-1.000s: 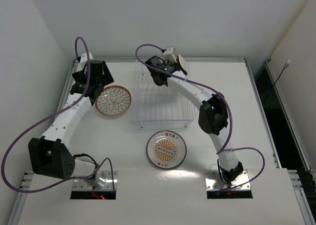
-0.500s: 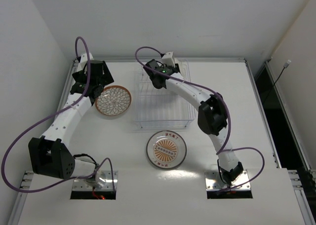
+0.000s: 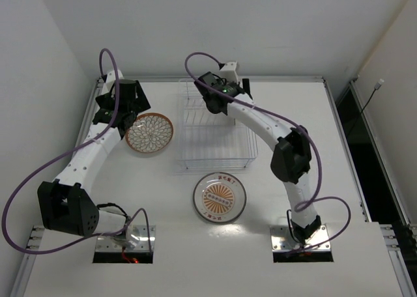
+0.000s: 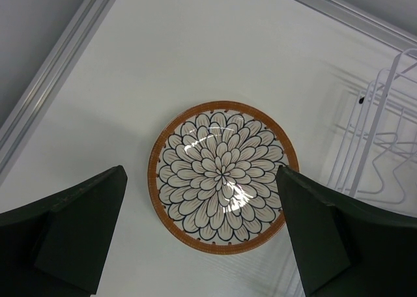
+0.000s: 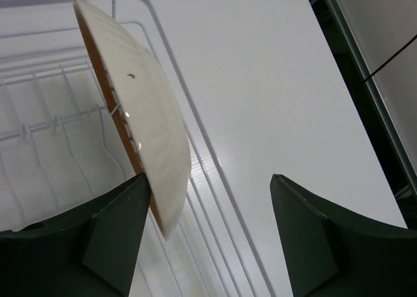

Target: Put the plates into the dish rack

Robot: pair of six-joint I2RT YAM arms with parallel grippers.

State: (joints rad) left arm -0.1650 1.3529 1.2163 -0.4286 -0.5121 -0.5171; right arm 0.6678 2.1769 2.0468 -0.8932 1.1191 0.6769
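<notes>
A brown-rimmed petal-pattern plate lies flat on the table left of the dish rack. My left gripper hovers above it, open; in the left wrist view the plate shows between the wide-spread fingers. A second brown-rimmed plate stands on edge among the tines at the rack's far right end, its pale underside toward the camera. My right gripper is open around its lower edge, the left finger right beside the plate. The sunburst plate lies flat in front of the rack.
The rack's wire rim runs between the right fingers, and its wire side shows at the right of the left wrist view. A raised metal rail borders the table's far edge, close behind the rack.
My right gripper has opened and let go of the plate, which now stands in the rack. The right arm's elbow swung to the right. The left arm has not moved.
</notes>
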